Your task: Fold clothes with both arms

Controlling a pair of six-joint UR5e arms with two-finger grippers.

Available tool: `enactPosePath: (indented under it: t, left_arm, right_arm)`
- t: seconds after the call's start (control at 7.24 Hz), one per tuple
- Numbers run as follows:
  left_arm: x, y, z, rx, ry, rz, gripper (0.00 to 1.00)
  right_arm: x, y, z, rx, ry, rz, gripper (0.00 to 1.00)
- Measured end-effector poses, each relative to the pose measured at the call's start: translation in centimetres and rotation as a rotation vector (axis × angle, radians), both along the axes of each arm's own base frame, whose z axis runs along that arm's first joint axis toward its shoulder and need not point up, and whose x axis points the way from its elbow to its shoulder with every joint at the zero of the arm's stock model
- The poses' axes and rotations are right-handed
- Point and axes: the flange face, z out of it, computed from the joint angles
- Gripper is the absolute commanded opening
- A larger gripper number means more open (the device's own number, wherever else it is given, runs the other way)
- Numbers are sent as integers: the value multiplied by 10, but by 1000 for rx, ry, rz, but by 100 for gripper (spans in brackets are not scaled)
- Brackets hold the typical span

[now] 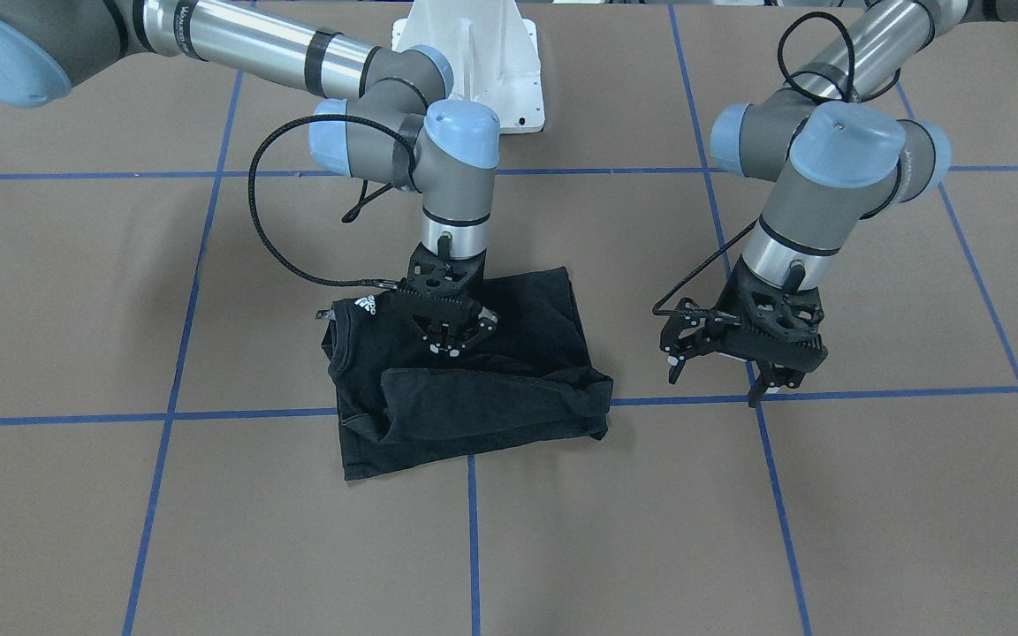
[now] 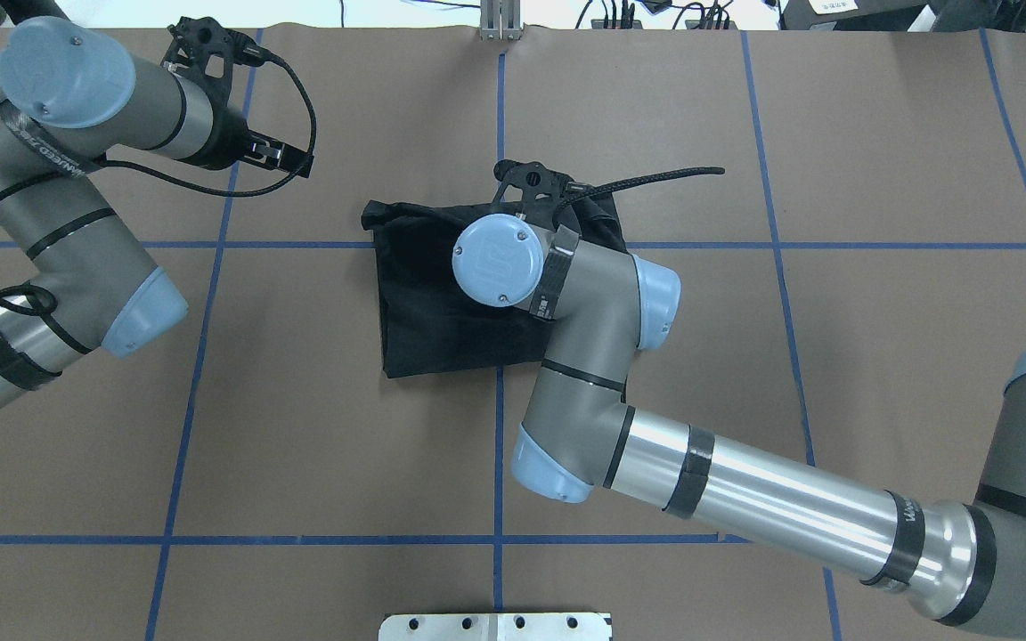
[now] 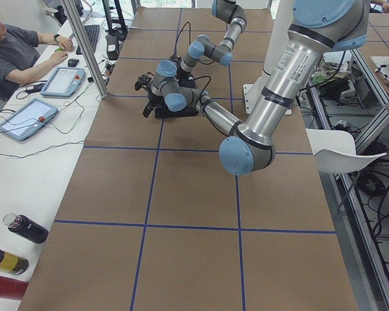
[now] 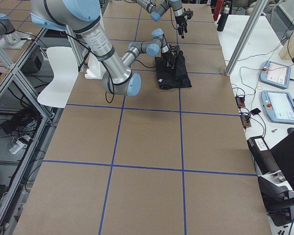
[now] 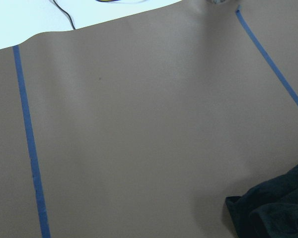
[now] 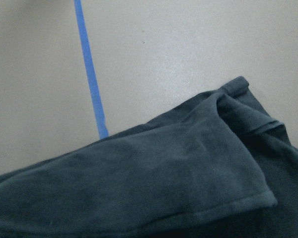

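The black T-shirt (image 1: 509,389) lies folded into a compact rectangle at the table's middle, its small white logo (image 1: 366,305) facing up near one corner; the chest graphic is hidden. It also shows in the overhead view (image 2: 424,303), the left wrist view (image 5: 278,208) and the right wrist view (image 6: 164,178). My right gripper (image 1: 450,346) points down at a slant onto the shirt's top layer with its fingertips close together; I cannot tell whether cloth is pinched. My left gripper (image 1: 717,380) hangs open and empty above bare table beside the shirt.
The brown table carries a grid of blue tape lines (image 1: 474,530). The white pedestal base (image 1: 474,62) stands behind the shirt. An operators' bench with tablets (image 3: 26,116) and bottles (image 3: 23,230) runs along the table's far side.
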Motion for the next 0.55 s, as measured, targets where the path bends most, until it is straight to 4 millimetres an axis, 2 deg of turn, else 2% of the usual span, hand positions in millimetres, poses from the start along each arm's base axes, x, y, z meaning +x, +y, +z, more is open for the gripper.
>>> enactPosePath:
  t: [0.28, 0.55]
  left_arm:
    - [-3, 2, -4, 5, 5, -1, 100]
    - [-7, 8, -5, 9, 8, -1, 100]
  right_arm:
    - [15, -55, 20, 35, 7, 90, 0]
    - [25, -110, 17, 87, -8, 179, 0]
